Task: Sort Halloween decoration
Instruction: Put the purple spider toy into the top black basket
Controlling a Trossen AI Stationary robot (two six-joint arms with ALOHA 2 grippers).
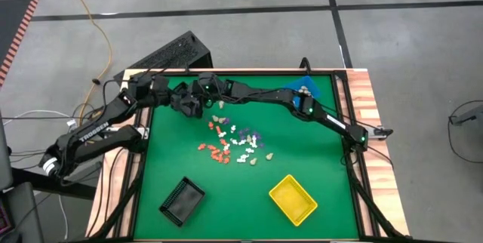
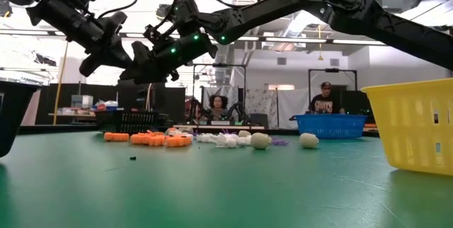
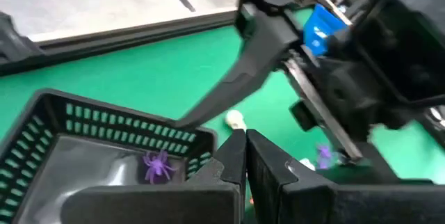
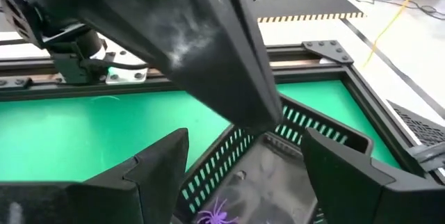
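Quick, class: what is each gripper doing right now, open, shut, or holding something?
Left gripper: shut, nothing visibly held, above the table.
Right gripper: open, empty, over the table, facing the black bin with a purple spider inside.

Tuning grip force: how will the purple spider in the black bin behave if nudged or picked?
The purple spider looks tiny against the black bin, so probably very light and easily flicked. Its thin splayed legs suggest it lies flat, won't roll, but may bend or snag in the slotted wall.
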